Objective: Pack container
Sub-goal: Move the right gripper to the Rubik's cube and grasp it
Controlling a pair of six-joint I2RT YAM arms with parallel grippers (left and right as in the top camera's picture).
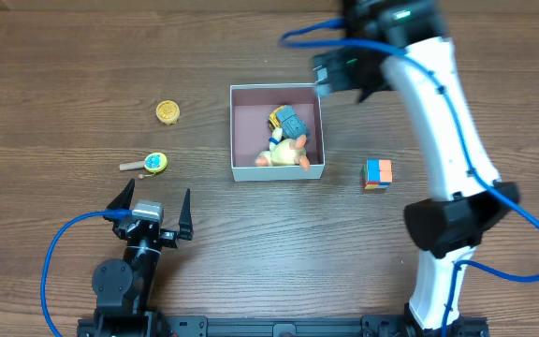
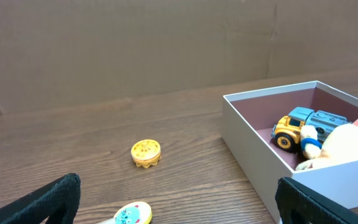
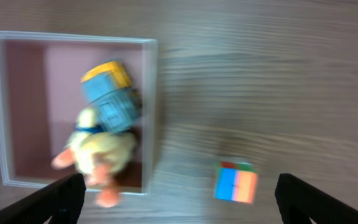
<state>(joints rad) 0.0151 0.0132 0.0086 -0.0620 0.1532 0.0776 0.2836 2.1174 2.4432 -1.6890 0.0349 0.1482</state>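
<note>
Right hand [image 3: 179,186], fingers apart, hangs above the container [image 1: 279,172]; left hand [image 1: 153,208], fingers also apart, has the container ahead, rightward.

In the overhead view, below the container [image 1: 279,172], the left arm [image 1: 124,276] is all black, with a round joint housing and a small grey block [image 1: 146,212] at the wrist. The left gripper [image 1: 157,198] has two tapering black fingers [image 1: 120,200], and a blue cable [image 1: 50,271] loops off it. To the right of the container, the right arm [image 1: 438,112] is a white tube with a black collar [image 1: 457,220]. A second blue cable [image 1: 298,36] runs from its black head, which carries a green light [image 1: 402,14].
</note>
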